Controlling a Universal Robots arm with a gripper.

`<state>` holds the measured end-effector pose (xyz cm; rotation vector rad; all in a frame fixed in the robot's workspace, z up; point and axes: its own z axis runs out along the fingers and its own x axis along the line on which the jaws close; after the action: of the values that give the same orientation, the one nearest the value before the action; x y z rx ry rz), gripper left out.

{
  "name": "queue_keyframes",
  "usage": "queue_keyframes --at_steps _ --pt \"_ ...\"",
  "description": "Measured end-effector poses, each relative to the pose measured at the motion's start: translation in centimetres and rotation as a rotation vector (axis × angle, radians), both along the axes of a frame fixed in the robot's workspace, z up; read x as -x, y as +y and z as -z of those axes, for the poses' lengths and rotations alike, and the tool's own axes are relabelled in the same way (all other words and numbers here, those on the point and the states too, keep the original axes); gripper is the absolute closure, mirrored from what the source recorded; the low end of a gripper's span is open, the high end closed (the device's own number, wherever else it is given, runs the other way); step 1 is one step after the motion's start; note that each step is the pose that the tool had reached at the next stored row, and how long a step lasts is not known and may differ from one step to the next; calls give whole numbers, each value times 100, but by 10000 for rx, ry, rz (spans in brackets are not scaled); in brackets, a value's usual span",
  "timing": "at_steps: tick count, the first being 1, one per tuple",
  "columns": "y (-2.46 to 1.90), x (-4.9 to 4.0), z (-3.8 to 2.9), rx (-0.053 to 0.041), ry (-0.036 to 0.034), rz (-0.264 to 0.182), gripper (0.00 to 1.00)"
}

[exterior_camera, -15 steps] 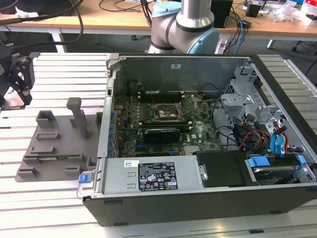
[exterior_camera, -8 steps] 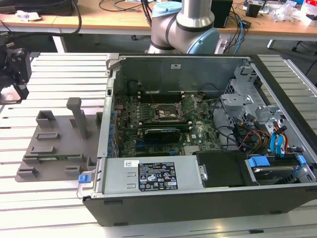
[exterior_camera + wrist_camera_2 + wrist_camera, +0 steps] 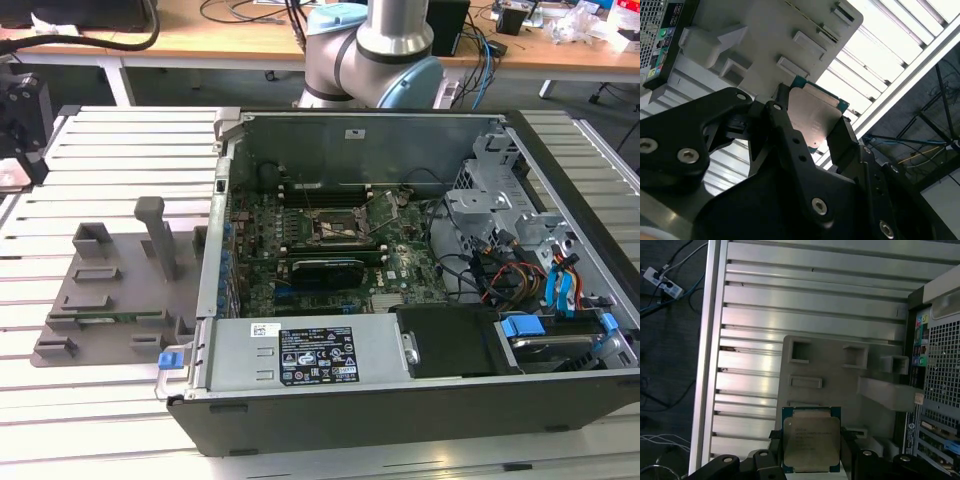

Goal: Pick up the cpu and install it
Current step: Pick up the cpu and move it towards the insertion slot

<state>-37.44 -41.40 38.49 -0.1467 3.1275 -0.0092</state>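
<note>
**Chip in the gripper, clear of the plate, with the socket well apart**

The gripper (image 3: 813,121) is closed on the cpu (image 3: 811,440). One black finger presses each of two opposite edges, and the pale metal top shows bare between them in both wrist views. The chip hangs above the grey plate (image 3: 840,367), over one of its edges. That plate lies on the slatted bench (image 3: 130,150), beside the open computer case (image 3: 400,420) on the exterior view's left. The socket (image 3: 335,228) sits on the board inside the case, well apart from the plate.

The hold looks like the weak point. A thin, flat chip pinched only by its rims could twist or slip if the arm jolts, and it would drop onto the plate or the slats. A small tilt in the grip could also land the chip crooked in the socket and damage its contacts. I cannot tell whether the socket's metal frame is open. If it is shut, it would block the chip.
</note>
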Motion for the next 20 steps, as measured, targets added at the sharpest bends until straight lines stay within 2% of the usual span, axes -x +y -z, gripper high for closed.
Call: queue_keyframes --at_steps 3,6,9,14,17,20 --pt "0 0 -81 1 1 0 45" --pt "0 0 -113 -1 -1 0 45" --pt "0 0 -187 -3 -1 4 45" --pt "0 0 -188 -1 0 7 45" --pt "0 -66 -188 -1 1 7 45" --pt "0 -211 -188 -1 1 6 45"
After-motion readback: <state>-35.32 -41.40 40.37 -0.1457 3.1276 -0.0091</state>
